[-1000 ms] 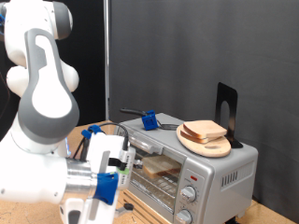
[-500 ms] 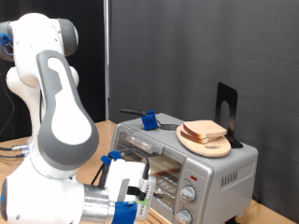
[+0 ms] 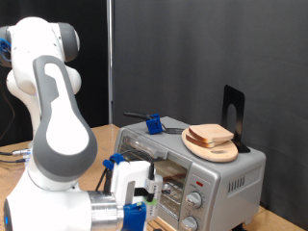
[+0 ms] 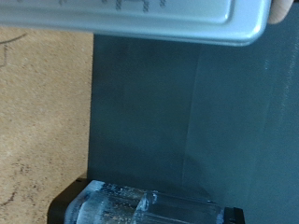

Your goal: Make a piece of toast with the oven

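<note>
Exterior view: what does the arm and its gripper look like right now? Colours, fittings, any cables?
The arm is a Panda of rounded white shells with grey joint sections and a blue ring at its top joint. The gripper at the exterior view's bottom is white, with blue fittings, a small green spot and thin dark cables. A black cable trails over the wooden table.

Toast (image 3: 210, 135) on board (image 3: 212, 147), seemingly atop oven (image 3: 207, 173).

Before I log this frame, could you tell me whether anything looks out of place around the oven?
One oddity: two slices of toast lie on a round wooden board on top of the oven, not inside. Another slice seems to sit on the rack behind the glass. The gripper hangs low before the door, holding nothing visible.
</note>
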### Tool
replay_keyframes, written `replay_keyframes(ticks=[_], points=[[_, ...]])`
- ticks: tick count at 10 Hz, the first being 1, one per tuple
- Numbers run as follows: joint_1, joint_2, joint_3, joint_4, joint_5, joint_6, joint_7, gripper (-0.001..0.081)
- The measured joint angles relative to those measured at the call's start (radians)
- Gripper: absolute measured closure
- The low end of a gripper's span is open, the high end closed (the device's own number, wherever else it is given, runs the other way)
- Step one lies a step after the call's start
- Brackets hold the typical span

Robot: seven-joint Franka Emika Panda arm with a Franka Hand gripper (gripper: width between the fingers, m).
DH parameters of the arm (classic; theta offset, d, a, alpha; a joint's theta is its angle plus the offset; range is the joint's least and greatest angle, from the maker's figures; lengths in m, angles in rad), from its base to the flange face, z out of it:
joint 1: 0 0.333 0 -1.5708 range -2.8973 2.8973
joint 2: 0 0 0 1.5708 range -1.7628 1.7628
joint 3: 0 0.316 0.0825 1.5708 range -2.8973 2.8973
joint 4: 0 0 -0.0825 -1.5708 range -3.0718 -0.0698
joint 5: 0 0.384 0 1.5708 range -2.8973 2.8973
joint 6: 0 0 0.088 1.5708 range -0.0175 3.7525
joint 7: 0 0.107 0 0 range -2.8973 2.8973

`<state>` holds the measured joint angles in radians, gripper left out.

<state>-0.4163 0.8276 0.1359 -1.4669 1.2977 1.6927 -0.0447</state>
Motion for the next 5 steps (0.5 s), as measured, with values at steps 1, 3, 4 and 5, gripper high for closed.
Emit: replay_keyframes(ticks=[1, 3, 4, 5], points=[[0.003, 0.027, 0.006, 0.027, 0.001, -0.003, 0.005, -0.0002], [0.015, 0.068, 0.008, 0.049, -0.014, -0.006, 0.008, -0.0002], [0.021, 0.080, 0.008, 0.048, -0.022, -0.006, 0.007, -0.0002], [0.028, 0.091, 0.008, 0.047, -0.025, 0.004, 0.002, -0.0002]])
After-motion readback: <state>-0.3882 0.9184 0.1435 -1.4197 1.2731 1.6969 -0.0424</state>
